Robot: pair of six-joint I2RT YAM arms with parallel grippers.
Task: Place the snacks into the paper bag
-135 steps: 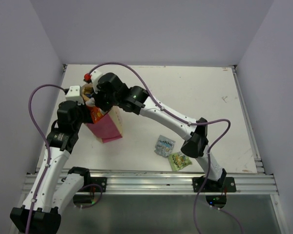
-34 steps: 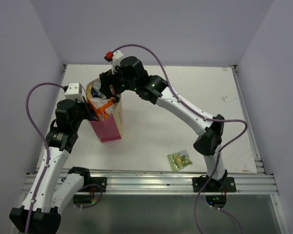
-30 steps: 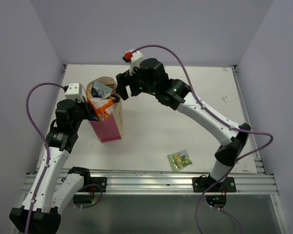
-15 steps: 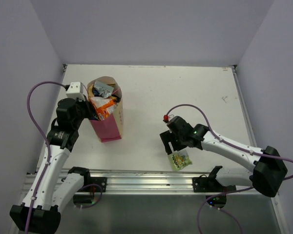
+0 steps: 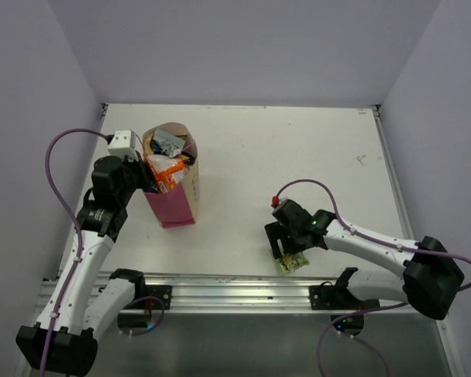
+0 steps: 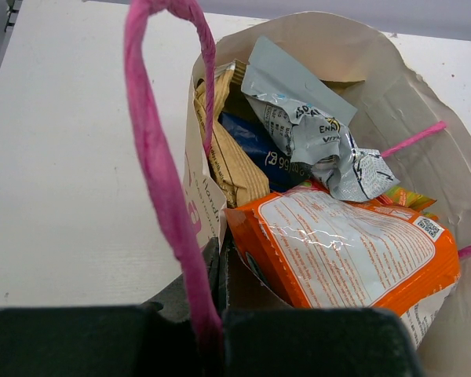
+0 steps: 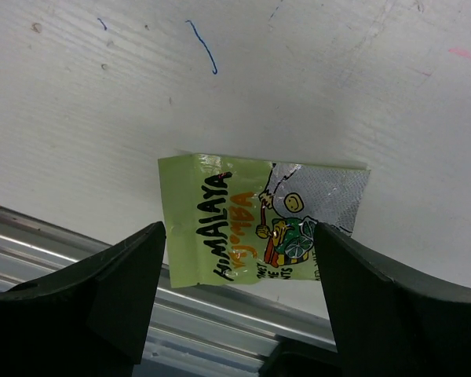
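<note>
Swinging away from the paper bag [image 5: 177, 206], your right arm has dropped low toward the near edge of the table [image 5: 298, 149]. Your left tool [image 6: 216, 314] is clamped on the bag's rim, holding the mouth wide, with the orange-red pack [image 6: 345, 251] piled high just ahead of it. Beneath your right tool [image 7: 239, 229], fingers apart, the small green packet [image 7: 220, 236] lies flat between them. Foil this flat, so near the rail [image 7: 212, 318], may skid out as the fingers close, and the crowded mouth may reject it.

My white table [image 5: 298, 149] carries a pink-sided paper gift bag [image 5: 175, 206] upright at ten o'clock and a small green foil packet [image 7: 235, 236] flat at five o'clock.
</note>
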